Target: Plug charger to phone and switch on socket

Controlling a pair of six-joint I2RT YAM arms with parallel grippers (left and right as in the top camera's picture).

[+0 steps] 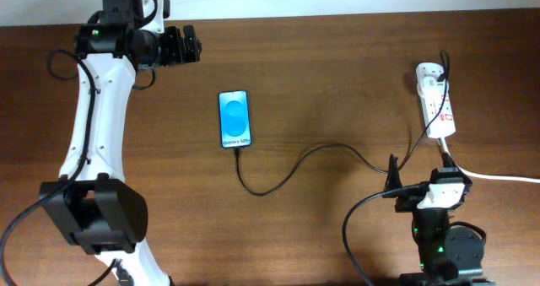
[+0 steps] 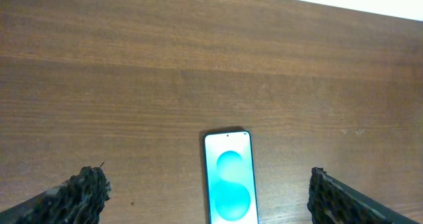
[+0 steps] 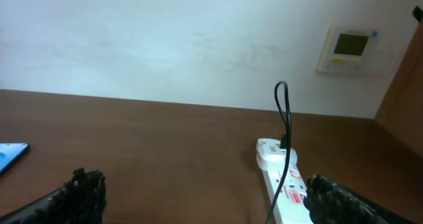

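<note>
The phone [image 1: 234,119] lies flat at mid-table with its blue screen lit. The thin black charger cable [image 1: 291,169] runs from the phone's lower edge, loops across the table and rises to the white socket [image 1: 436,100] at the far right. My left gripper [image 1: 196,44] is open and empty, up left of the phone. In the left wrist view the phone [image 2: 230,178] lies between the spread fingers [image 2: 208,180], farther off. My right gripper [image 1: 418,185] is open and empty, just below the socket. The right wrist view shows its fingers [image 3: 206,184], the socket [image 3: 271,154], the cable [image 3: 285,118] and a phone corner [image 3: 10,154].
The socket's thick white cord [image 1: 498,178] runs off the right edge. A wall panel [image 3: 350,49] hangs beyond the table's far edge. The right arm's own black cable [image 1: 354,223] loops beside its base.
</note>
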